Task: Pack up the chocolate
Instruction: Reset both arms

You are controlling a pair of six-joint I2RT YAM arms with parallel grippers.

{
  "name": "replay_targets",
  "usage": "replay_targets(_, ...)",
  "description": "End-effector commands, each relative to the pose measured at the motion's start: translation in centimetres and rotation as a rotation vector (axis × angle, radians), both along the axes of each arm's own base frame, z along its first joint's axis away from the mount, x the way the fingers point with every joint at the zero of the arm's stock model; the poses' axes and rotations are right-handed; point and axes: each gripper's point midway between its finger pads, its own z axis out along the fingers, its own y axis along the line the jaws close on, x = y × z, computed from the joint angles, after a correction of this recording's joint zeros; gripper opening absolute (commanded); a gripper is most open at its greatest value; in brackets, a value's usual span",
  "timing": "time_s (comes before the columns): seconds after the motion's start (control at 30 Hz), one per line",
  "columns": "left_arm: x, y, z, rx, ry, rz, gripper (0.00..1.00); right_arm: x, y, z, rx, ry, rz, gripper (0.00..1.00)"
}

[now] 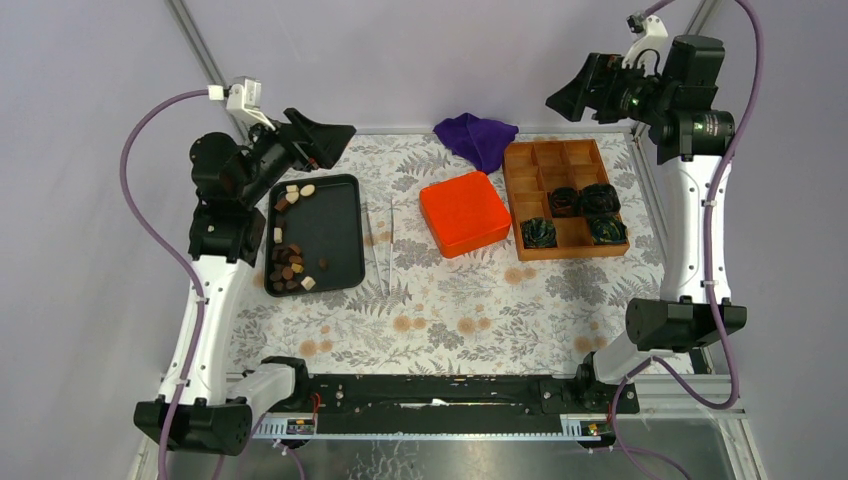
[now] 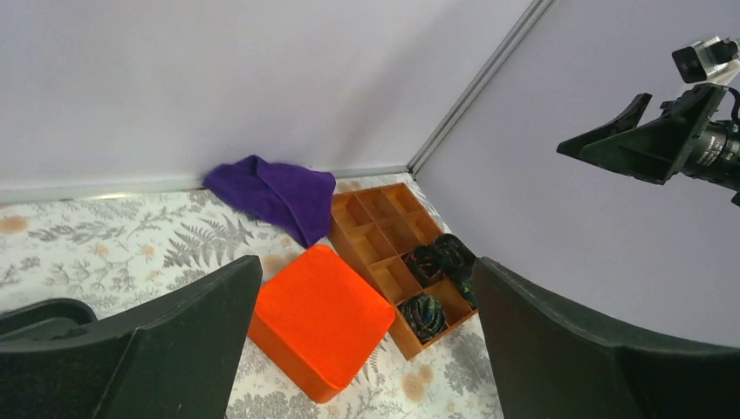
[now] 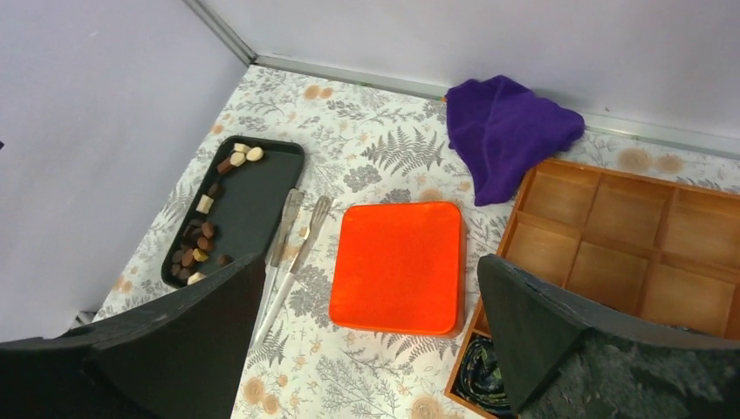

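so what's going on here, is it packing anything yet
Nothing is being handled yet. Both arms are raised, and the left gripper and right gripper are open and empty. The chocolate pieces lie on the black tray at the left, with tweezers on the table beside it. The wooden box at the right has dark paper cups in four compartments, and no chocolate shows in it. An orange box sits in the middle, with a purple cloth behind it.
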Motion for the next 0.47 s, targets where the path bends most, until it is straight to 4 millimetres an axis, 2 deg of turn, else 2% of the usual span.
replay_targets(0.0,0.1,-0.5,0.9,-0.019,-0.001,-0.040,0.99,0.3,-0.6,1.6,-0.002,-0.058,-0.052,1.00)
replay_targets(0.1,1.5,3.3,-0.7,0.091,0.091,0.193,0.99,2.4,-5.7,2.5,-0.128,-0.116,-0.339,1.00)
replay_targets(0.17,1.4,4.7,-1.3,0.145,0.122,0.262,0.99,2.6,-7.3,3.2,-0.173,-0.145,-0.419,1.00)
replay_targets(0.23,0.9,4.8,-1.3,0.160,0.115,0.262,0.99,2.3,-6.9,3.3,-0.179,-0.154,-0.391,1.00)
replay_targets(0.33,0.5,3.9,-0.7,0.138,0.083,0.216,0.99,1.7,-4.8,3.1,-0.119,-0.135,-0.285,0.99)
replay_targets(0.43,0.5,2.9,-0.4,0.109,0.065,0.159,0.99,1.0,-3.2,3.6,-0.053,-0.126,-0.214,1.00)
